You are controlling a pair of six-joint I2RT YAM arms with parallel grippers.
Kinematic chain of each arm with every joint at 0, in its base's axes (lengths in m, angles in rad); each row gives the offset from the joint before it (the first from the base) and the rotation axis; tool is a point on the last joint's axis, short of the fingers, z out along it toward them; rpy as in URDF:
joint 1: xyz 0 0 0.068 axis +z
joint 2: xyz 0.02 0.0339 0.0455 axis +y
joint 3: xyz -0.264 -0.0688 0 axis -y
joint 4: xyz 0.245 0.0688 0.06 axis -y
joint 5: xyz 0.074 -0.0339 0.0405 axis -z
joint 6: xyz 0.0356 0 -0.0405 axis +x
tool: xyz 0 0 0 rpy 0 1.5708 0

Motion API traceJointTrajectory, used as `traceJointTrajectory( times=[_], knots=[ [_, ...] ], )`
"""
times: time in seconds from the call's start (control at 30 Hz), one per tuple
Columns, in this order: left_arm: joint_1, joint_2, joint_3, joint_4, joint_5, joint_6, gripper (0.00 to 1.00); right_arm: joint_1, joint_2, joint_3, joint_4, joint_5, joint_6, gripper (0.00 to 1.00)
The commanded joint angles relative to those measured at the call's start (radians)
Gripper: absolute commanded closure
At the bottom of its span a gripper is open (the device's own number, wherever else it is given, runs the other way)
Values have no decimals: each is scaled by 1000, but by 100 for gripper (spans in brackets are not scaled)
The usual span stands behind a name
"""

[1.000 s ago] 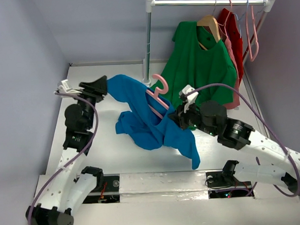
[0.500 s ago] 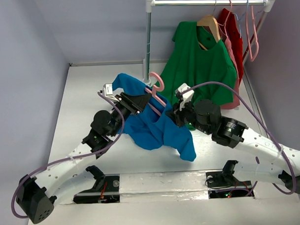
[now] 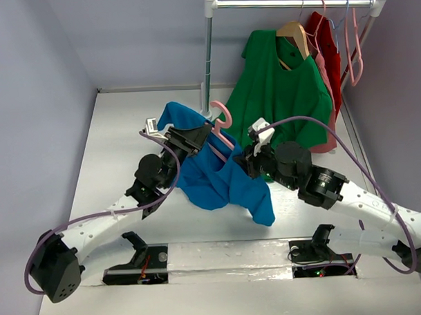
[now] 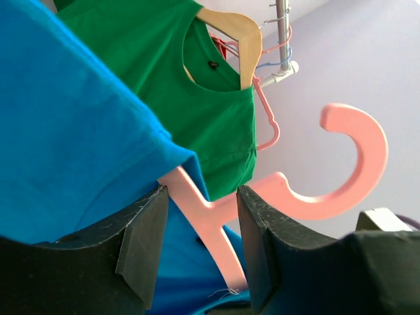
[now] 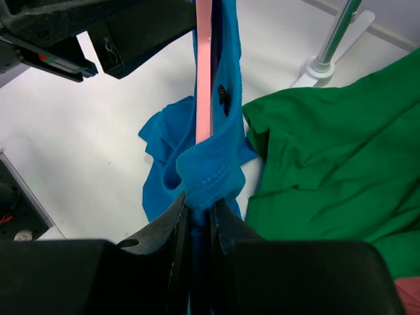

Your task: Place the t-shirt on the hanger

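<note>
Here's where it sits: the right gripper (image 5: 199, 209) is clamped tight on the low end of the pink hanger (image 5: 204, 65), with a fold of the blue t-shirt (image 3: 218, 179) pinched in there too. In the right wrist view the pink bar runs straight up out of the fingertips, blue cloth wrapped round its base. The hanger is held up off the table (image 3: 120, 133) mid-scene. Its long axis slants from the right gripper at the near right up to the hook a little to the left, just in front of the green shirt (image 3: 277, 93) on the rack (image 3: 208, 61).

The left gripper (image 4: 200, 216) is the interesting bit. Its jaws are spread and straddle the hanger just below the hook, one pad either side of the pink arm. I can't see either pad actually pressing on the plastic. Blue fabric is draped over the hanger's far arm, behind one finger (image 4: 141, 249), so the shirt mostly lies left of the hanger and sags toward the table between the two arms.

My read: partly threaded, not seated. The next move turns on the left arm, the one at the hook end, dragging that cloth along the hanger's axis and over the shoulder. The risk is fabric slipping off the hanger, or the hanger twisting in the right grip.
</note>
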Motion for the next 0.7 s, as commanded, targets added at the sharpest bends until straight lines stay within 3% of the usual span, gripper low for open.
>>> traceJointTrajectory(
  times=[0.0, 0.23, 0.67],
  knots=[
    [-3, 16, 14, 93, -20, -29, 57, -7, -36, 6, 127, 30, -3, 100],
    [-3, 74, 46, 110, -20, -37, 56, -7, -36, -12, 170, -10, -5, 100],
    [-3, 140, 52, 190, 23, -98, 74, -7, 30, -29, 204, -79, 4, 100]
  ],
)
